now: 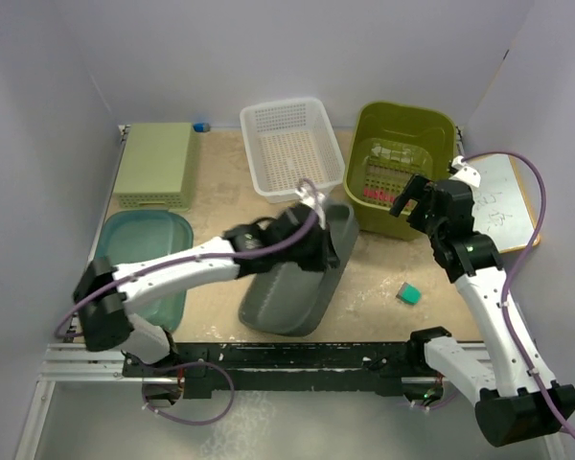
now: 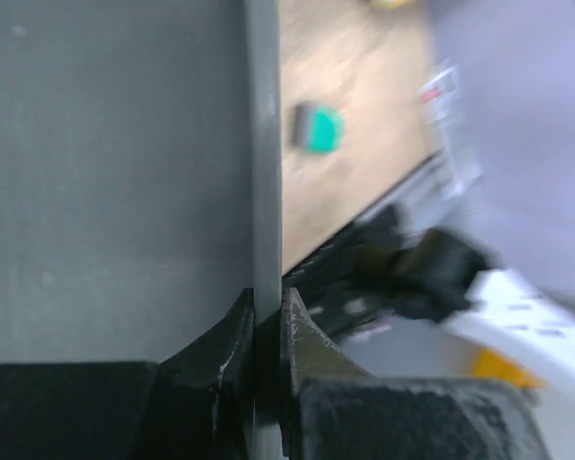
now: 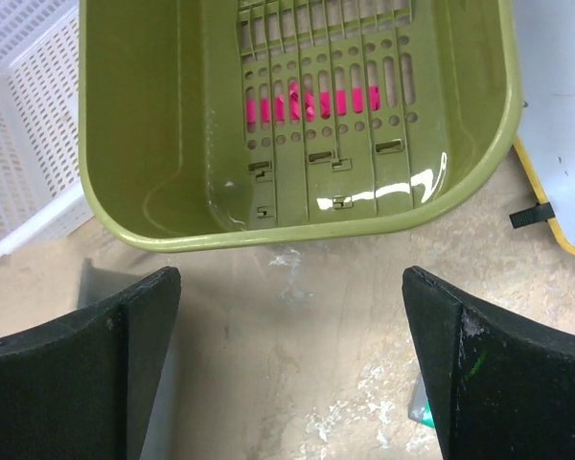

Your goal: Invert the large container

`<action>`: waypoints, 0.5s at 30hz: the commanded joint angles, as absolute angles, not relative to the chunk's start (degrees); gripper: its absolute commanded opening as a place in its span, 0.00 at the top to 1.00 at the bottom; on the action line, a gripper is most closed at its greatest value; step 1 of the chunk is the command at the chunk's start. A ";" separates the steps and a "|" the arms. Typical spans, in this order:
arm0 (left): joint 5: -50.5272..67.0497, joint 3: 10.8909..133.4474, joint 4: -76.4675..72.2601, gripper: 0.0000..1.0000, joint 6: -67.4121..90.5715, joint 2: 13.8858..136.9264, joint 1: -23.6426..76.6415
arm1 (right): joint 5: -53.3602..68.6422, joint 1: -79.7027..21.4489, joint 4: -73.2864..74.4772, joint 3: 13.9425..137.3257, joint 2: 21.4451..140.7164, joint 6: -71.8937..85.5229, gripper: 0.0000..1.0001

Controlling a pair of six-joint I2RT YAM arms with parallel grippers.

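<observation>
We find the large grey plastic container (image 1: 289,292) tipped on edge at mid-tabletop (image 1: 376,292), its upper rim clamped by the left tool (image 2: 266,311) (the nearer arm), while the right tool (image 3: 289,280) hangs open, apart.

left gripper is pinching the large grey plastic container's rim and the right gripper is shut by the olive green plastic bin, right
No: the right gripper is open, spread wide in the right wrist view, by the olive green plastic bin. The left gripper does pinch the rim of the large grey plastic container.
</observation>
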State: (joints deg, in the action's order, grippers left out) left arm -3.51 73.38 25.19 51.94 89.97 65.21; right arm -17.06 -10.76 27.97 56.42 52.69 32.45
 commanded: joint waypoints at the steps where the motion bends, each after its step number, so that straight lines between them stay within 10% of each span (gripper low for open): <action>1: 21.06 65.84 4.10 1.00 66.37 80.54 57.34 | -20.58 -10.85 27.01 56.68 50.58 32.77 0.00; 15: 23.13 37.07 -53.70 1.00 106.01 73.77 47.85 | -20.22 -10.86 27.01 56.99 50.74 33.13 0.00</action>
State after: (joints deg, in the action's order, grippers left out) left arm 22.52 43.55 -27.16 88.88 76.34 51.03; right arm -19.00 -10.76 27.97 56.25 51.09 32.49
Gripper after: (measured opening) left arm 0.058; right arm 0.998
